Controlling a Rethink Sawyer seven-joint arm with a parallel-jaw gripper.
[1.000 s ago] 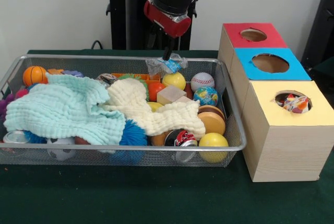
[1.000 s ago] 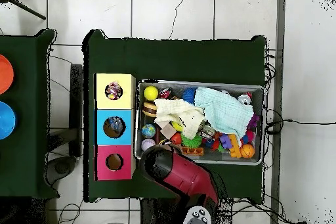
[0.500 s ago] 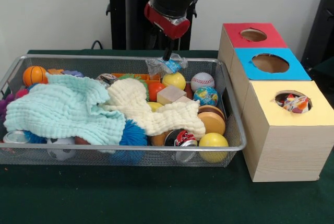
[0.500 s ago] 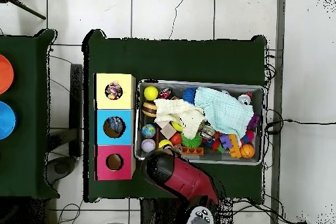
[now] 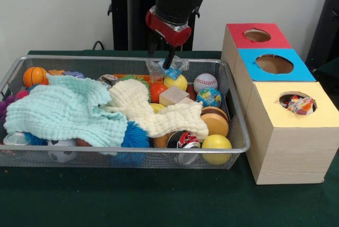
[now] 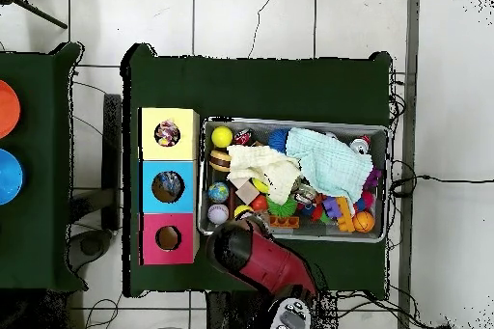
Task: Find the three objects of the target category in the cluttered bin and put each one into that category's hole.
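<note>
The wire mesh bin [image 5: 127, 58] is full of toys; it also shows in the overhead view [image 6: 289, 121]. One printed cloth ball [image 5: 300, 105] sits in the round hole [image 5: 286, 98] of the yellow-topped box [image 5: 291, 142], and shows from above too [image 6: 168, 133]. No other printed cloth ball shows in the bin. My gripper [image 5: 161, 56] hangs over the bin's far rim, open, its fingertips [image 5: 169, 60] at the top of a crushed clear plastic bottle [image 5: 168, 69]. In the overhead view the red arm [image 6: 259, 260] hides the gripper.
A mint towel [image 5: 63, 108] and a cream towel [image 5: 153, 113] cover much of the bin. Around them lie a baseball [image 5: 205, 82], a globe ball [image 5: 208, 97], yellow balls [image 5: 216, 143], a can [image 5: 183, 139] and a small basketball [image 5: 35, 76]. The blue-topped [image 5: 273, 64] and red-topped [image 5: 257, 35] boxes stand behind the yellow one.
The arm's wrist has turned and shifted slightly down, so a second finger now shows. The plastic bottle has barely moved. The bin's contents are unchanged.
</note>
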